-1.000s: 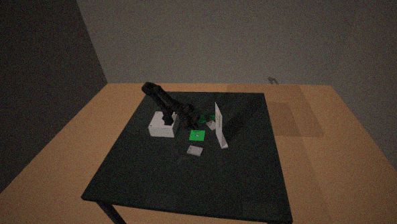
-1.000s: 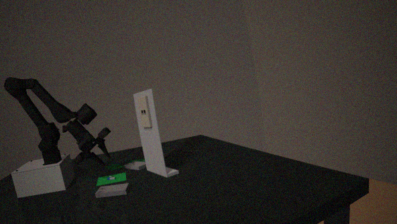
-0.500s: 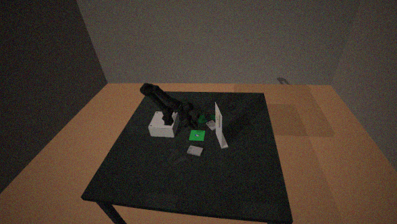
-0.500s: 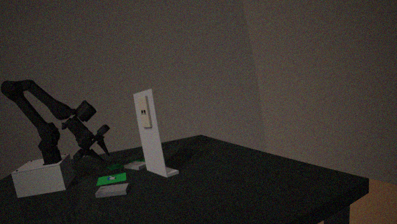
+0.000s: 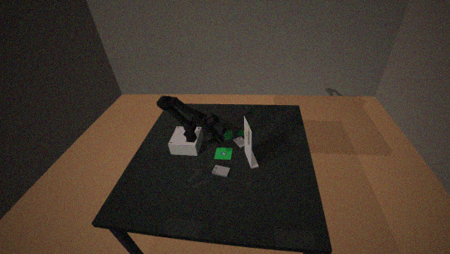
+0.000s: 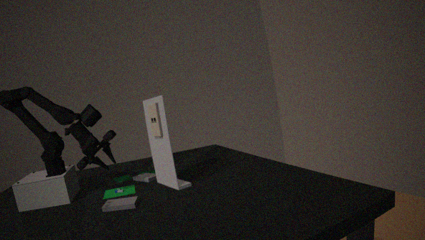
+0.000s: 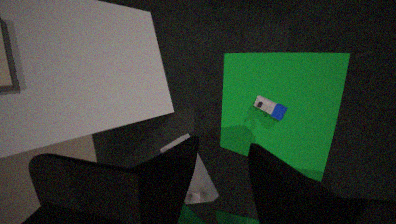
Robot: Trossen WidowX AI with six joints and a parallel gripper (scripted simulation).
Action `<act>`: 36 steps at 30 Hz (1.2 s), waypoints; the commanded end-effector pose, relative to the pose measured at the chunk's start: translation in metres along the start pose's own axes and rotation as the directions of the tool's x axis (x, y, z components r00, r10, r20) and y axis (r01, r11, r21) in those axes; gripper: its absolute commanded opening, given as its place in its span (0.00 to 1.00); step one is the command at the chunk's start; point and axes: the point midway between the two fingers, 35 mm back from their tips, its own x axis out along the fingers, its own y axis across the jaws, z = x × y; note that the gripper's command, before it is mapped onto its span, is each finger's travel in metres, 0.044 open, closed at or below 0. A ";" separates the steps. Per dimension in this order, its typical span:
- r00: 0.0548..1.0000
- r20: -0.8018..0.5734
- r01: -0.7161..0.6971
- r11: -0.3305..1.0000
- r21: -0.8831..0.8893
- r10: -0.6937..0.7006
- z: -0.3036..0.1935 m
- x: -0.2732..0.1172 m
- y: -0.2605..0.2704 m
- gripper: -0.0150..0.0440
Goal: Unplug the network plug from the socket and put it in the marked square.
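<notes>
My pincer (image 5: pixel 221 140) (image 6: pixel 112 166) (image 7: pixel 223 146) is released, its fingers parted around nothing, raised above the surface (image 5: pixel 182 198) (image 6: pixel 269 194) (image 7: pixel 200 30). The plug (image 5: pixel 223 153) (image 6: pixel 118 190) (image 7: pixel 270 107) lies inside the green square (image 5: pixel 228 157) (image 6: pixel 130 190) (image 7: pixel 310 75), left of the panel (image 5: pixel 248 142) (image 6: pixel 163 154) (image 7: pixel 90 65). All that seems left is finishing clear: I'd back off slowly, up and toward the base, swinging neither finger right into the panel nor low over the plug, then stop.

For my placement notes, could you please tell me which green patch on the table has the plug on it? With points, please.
The bright green square (image 5: pixel 217 156) (image 6: pixel 108 195) (image 7: pixel 305 75) nearest the robot's white box base (image 5: pixel 183 148) (image 6: pixel 41 197); only it bears the white-and-blue plug (image 5: pixel 223 153) (image 6: pixel 118 190) (image 7: pixel 270 107).
</notes>
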 end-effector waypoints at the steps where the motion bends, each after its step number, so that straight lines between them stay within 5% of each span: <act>1: 1.000 0.004 -0.010 1.000 0.003 0.010 0.001 -0.004 0.005 0.52; 36: 1.000 0.001 -0.003 1.000 0.001 0.003 0.000 -0.048 0.030 0.52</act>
